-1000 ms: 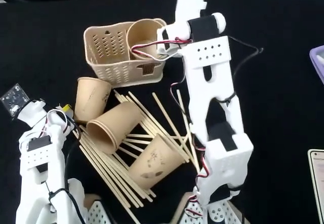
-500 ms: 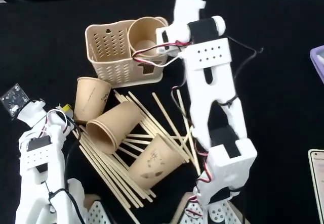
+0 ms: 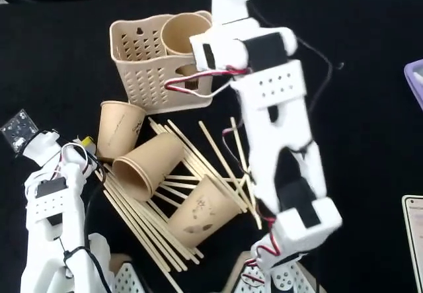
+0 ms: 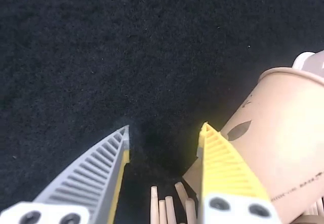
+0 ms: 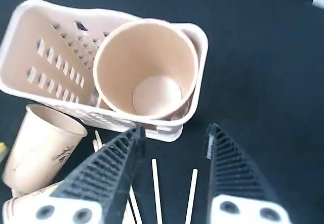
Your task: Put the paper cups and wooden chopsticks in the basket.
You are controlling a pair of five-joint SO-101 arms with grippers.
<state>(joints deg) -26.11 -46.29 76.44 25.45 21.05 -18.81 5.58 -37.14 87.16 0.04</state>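
Lifting off the basket (image 3: 142, 75), right gripper (image 5: 174, 129) hangs released; tan paper cup (image 5: 147, 77) stands upright inside; left gripper (image 4: 164, 128) likewise spread.

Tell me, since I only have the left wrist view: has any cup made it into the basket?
Observer: Yes, one cup stands upright inside the basket.
Operator: How many cups are left out?
Observer: Three cups sit on the table, two lying on the chopsticks.
Operator: Is the right claw holding anything?
Observer: No, the right claw is open and empty, near the basket.
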